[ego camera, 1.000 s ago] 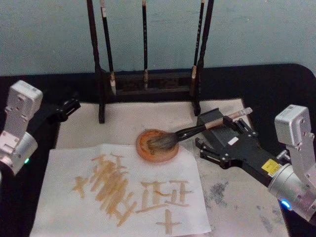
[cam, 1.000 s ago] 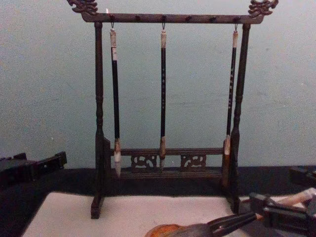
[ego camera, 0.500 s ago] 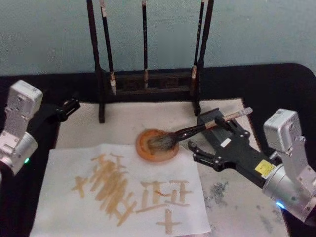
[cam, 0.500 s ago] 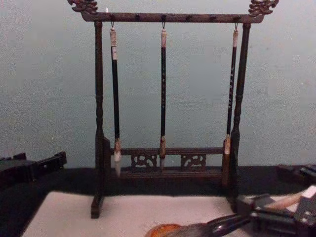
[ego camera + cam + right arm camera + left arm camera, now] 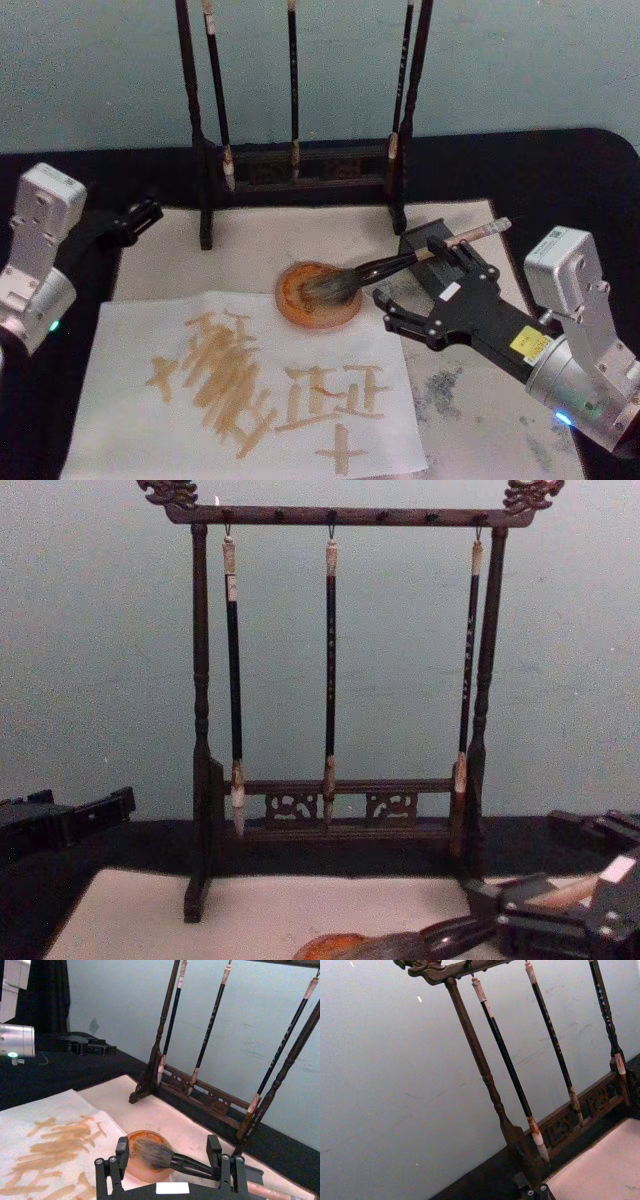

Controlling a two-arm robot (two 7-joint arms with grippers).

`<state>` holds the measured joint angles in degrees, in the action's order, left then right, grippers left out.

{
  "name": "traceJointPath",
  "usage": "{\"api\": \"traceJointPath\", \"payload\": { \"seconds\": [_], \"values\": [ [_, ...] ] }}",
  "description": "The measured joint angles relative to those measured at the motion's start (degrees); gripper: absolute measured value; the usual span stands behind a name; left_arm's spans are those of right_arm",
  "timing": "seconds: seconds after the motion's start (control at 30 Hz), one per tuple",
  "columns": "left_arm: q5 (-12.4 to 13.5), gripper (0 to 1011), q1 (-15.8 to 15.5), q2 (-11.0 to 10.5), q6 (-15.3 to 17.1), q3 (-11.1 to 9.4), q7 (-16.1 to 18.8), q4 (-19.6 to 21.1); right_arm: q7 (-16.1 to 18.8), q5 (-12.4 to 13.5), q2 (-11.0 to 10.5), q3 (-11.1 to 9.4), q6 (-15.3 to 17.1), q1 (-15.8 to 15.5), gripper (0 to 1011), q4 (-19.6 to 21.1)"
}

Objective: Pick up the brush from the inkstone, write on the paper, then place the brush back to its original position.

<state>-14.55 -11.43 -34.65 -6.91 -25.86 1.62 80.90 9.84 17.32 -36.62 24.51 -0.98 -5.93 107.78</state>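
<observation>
The brush [image 5: 385,267] lies with its bushy head in the round orange inkstone [image 5: 318,296] and its pale handle on a small dark rest [image 5: 428,243] further to my right. Its long axis runs from the inkstone up and away to the right, so the handle end points toward the right side of the counter [image 5: 480,400]. The paper [image 5: 240,385] is in front of the inkstone, toward my left, and it already carries brown strokes, but I judge my writing has not begun and the brush is still in its place.

My right tool [image 5: 400,305] is the near one. It is just in front of the brush, on my side of the black lower part of the handle, and its jaws are spread apart. In the right wrist view the brush [image 5: 170,1157] lies across between the two fingers [image 5: 120,1152], but I see no pad pressing on it, so I believe it has not gripped yet and holds nothing, though this angle does not let me be fully sure of a gap.

My left tool [image 5: 140,215] is parked well apart at the left edge of the counter, close to the foot of the wooden stand [image 5: 205,190]; it is open.

If I pull the right arm back, it should go toward me, across the handle's axis, so it does not drag the brush.
</observation>
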Motion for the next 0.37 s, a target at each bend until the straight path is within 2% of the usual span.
{"api": "traceJointPath", "payload": {
  "seconds": [0.37],
  "values": [
    [0.0, 1002, 0.0, 0.0, 0.0, 0.0, 0.0, 0.0, -0.04, 0.26, -0.05, -0.05, 0.05, 0.04, 1001, -0.08]
  ]
}}
